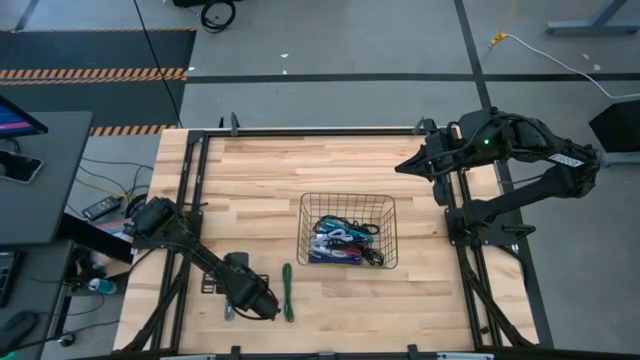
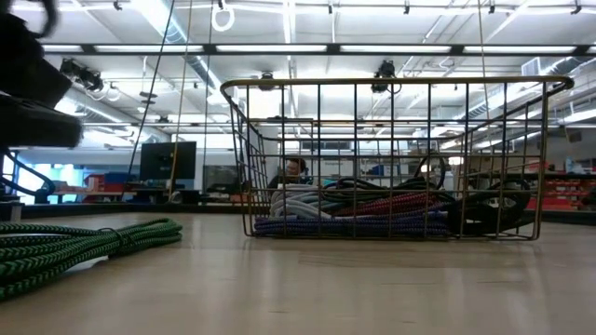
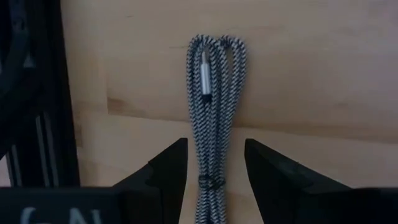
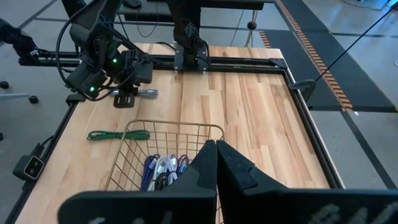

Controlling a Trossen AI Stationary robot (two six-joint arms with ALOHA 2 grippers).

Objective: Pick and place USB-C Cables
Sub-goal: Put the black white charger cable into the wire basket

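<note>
My left gripper [image 3: 214, 171] hangs low over the near-left table [image 1: 420, 300], fingers spread either side of a black-and-white braided USB-C cable bundle [image 3: 214, 106], not pinching it. A green braided cable [image 1: 288, 292] lies just beside. Further right, the black wire basket [image 1: 390, 215] holds more coloured cables [image 1: 342, 243]. My right gripper [image 4: 216, 163], pressed together, waits far right.

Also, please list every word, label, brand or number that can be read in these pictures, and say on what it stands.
No text can be read with confidence.
Left gripper: pale marks on its body in the left wrist view, cut off by the edge; unreadable.
Right gripper: faint raised marks on its body, too blurred.
Shelves in the room behind the basket: too small.
</note>
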